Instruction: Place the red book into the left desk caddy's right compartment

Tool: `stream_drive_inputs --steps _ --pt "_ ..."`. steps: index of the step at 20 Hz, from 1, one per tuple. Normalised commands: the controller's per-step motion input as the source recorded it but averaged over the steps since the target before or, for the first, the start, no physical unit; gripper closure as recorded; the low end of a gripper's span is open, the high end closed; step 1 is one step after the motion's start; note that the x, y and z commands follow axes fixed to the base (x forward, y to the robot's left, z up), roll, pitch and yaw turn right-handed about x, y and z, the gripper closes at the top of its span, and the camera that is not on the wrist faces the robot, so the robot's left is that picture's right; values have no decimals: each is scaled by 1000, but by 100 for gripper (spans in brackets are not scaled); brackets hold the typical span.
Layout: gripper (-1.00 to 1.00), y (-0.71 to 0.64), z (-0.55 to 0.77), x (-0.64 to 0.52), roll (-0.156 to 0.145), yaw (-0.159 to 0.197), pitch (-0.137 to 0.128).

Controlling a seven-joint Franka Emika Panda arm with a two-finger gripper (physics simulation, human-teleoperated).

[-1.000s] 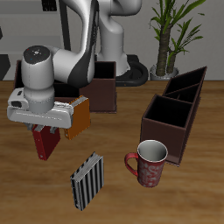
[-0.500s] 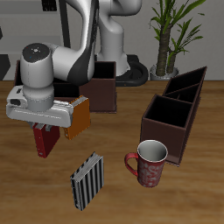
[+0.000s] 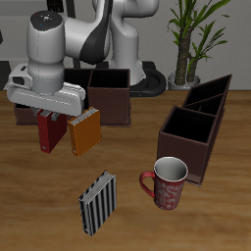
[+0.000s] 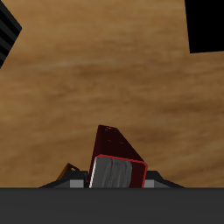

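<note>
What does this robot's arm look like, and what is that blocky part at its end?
The arm is built of rounded, glossy white shells with dark grey or black bands at the joints, like thick bent tubes. One white cylindrical segment carries a light-grey cap with small dark marks. At its end sits the gripper, a wide, flat, light-grey block with dark details. No loose cables show.
</note>
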Motion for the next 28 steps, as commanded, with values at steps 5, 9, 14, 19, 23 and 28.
stream_drive_inputs --steps 5,9,14,19,23,28 --pt "100 144 660 -376 -53 -18 -20" --pt "100 173 568 -423 -76 -18 -58" --pt "100 359 461 -350 19 31 -60" --pt "100 386 391 -292 25 -2 -53" --pt "100 477 213 -156 66 17 -17" --pt "100 534 -13 58 35 13 18"
